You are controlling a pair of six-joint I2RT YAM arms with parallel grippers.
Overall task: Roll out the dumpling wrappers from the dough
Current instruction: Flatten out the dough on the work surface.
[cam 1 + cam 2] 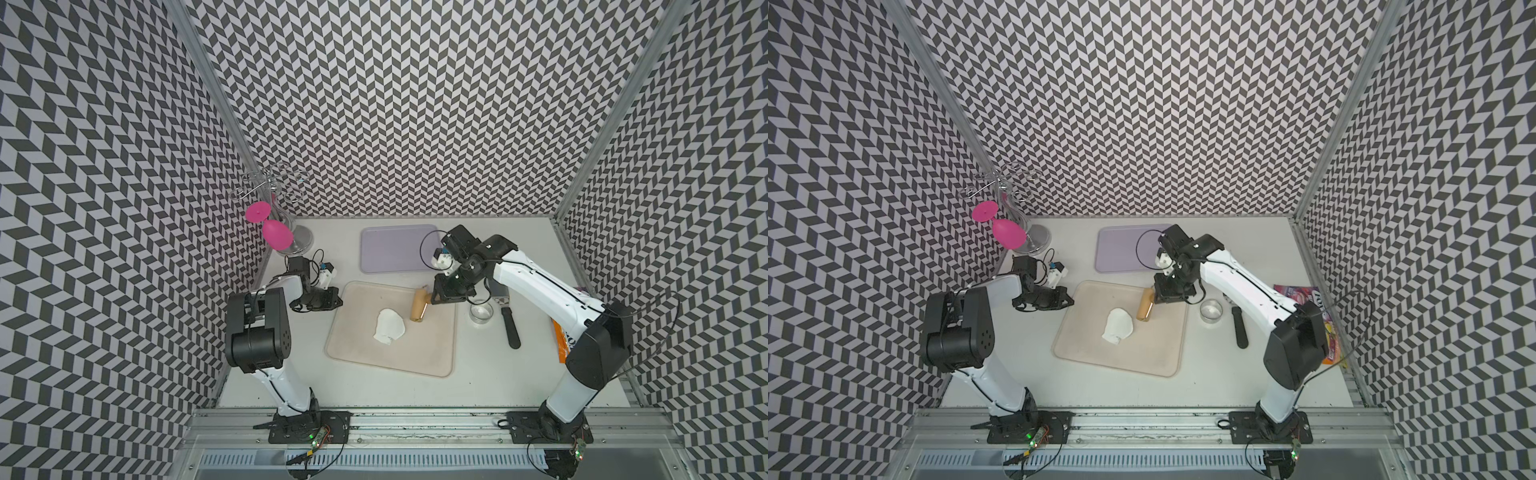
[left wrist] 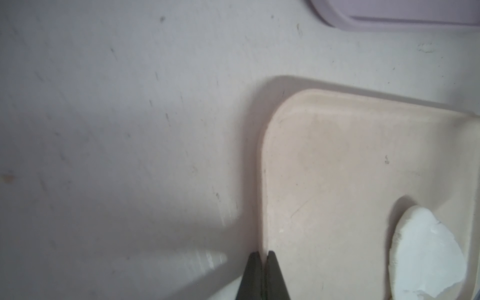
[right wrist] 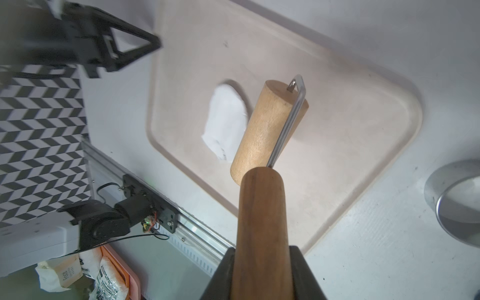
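right end effector [image 3: 261, 267] is clamped on the dark wooden handle of the rolling pin [image 3: 267, 130], whose pale drum hangs on a wire yoke just beside the dough [image 3: 226, 122], over the beige tray [image 3: 363, 145]; whether the drum touches the tray i cannot tell. left end effector [image 2: 263, 262] is pinched on the tray's edge, apart from the dough

in both top views the dough [image 1: 389, 326] [image 1: 1118, 325] lies near the middle of the beige tray, a flattened, uneven white pad with one ragged end. by its look it is light, soft and probably tacky: it should give under the drum, but it may cling to the wood or slide on the smooth tray instead of spreading. it is better pressed from above than gripped; if it must be shifted, take a thin edge gently, since a hard pinch would likely dent or tear it. the pin looks stiff, and its handle is the sensible hold

counted: one piece of dough, one rolling pin, one metal ring cutter [image 1: 482, 311], two trays, the beige tray and a lavender tray [image 1: 395, 249], and two end effectors. no round dumpling wrappers are in sight
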